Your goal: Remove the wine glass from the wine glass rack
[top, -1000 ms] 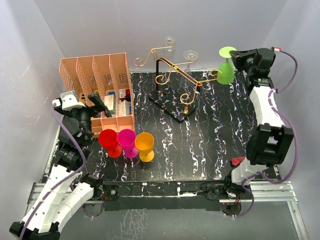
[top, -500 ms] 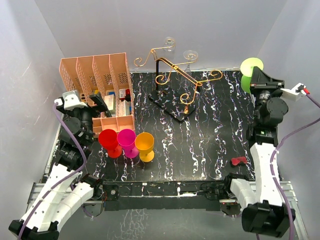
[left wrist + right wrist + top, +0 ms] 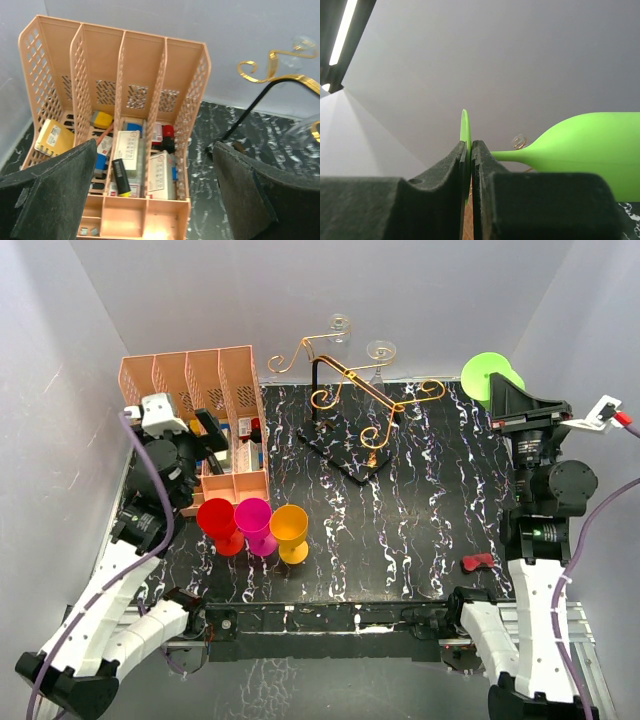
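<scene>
The right arm stands tall by the right edge of the tabletop (image 3: 430, 500), and its top part reaches toward the far right corner. The right gripper (image 3: 471, 150) is closed tight on the flat foot of the green glass (image 3: 482, 373) — the two fingers (image 3: 451, 165) pinch the thin round foot from both sides. The glass hangs tilted in the air, with its foot up and its bowl lower, sticking out to one side of the fingers. It is off the rack (image 3: 352, 390) and well apart from it, up over the far right corner.

The rack stands near the far edge, about in the middle, on its flat black base. Two clear glasses (image 3: 379, 349) sit up by its far arms.

The left arm bends up by the left edge. The left gripper (image 3: 155, 147) is wide open and holds nothing — it points about level out over the peach box (image 3: 150, 100) in the far left corner, which has small things in its slots.

Three cups stand in a row just beside that box, nearer the front: red (image 3: 217, 524), pink (image 3: 254, 524) and orange (image 3: 290, 531).
</scene>
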Controlling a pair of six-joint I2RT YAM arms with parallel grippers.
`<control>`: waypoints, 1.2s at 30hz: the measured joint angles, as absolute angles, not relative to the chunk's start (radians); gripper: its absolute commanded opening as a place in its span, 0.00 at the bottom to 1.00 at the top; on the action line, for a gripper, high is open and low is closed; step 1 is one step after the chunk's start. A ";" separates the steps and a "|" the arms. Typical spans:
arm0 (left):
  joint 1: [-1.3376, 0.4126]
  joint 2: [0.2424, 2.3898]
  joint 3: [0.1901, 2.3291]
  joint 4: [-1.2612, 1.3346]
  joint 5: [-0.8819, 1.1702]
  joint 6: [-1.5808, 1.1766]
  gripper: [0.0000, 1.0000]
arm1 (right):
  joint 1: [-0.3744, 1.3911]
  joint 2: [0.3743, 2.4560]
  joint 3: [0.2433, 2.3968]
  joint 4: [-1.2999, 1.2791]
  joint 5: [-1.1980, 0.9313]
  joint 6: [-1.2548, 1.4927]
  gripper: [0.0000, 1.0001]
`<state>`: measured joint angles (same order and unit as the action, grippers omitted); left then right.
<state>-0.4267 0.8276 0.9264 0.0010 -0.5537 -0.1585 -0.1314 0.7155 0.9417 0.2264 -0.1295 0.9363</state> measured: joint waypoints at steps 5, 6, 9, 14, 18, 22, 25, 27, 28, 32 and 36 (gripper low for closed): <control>-0.428 0.785 1.052 -0.123 -0.494 -0.286 0.97 | -0.068 0.685 1.013 0.129 -0.038 0.826 0.12; -0.428 0.770 1.069 -0.142 -0.473 -0.319 0.97 | -0.059 0.677 1.013 0.116 -0.025 0.825 0.12; -0.427 0.747 1.112 -0.178 -0.389 -0.430 0.97 | -0.020 0.647 1.013 0.104 -0.008 0.875 0.12; -0.428 0.801 1.147 -0.161 -0.173 -0.610 0.97 | 0.058 0.642 0.962 0.165 -0.057 1.063 0.12; -0.428 0.900 1.143 -0.060 0.045 -0.748 0.97 | 0.093 0.664 0.908 0.268 -0.138 1.254 0.14; -0.428 1.001 1.087 0.173 0.277 -0.909 0.97 | 0.108 0.703 0.871 0.427 -0.220 1.477 0.14; -0.428 1.090 1.025 0.440 0.436 -1.077 0.97 | 0.115 0.740 0.842 0.577 -0.270 1.651 0.14; -0.428 1.169 0.998 0.643 0.518 -1.203 0.96 | 0.117 0.765 0.826 0.670 -0.292 1.749 0.14; -0.429 1.209 0.988 0.733 0.550 -1.264 0.96 | 0.117 0.776 0.821 0.703 -0.300 1.786 0.14; -0.440 1.349 0.953 1.071 0.616 -1.491 0.95 | 0.117 0.854 0.812 0.847 -0.350 1.950 0.14; -0.458 1.422 0.944 1.288 0.630 -1.633 0.94 | 0.118 0.936 0.807 0.975 -0.405 2.027 0.14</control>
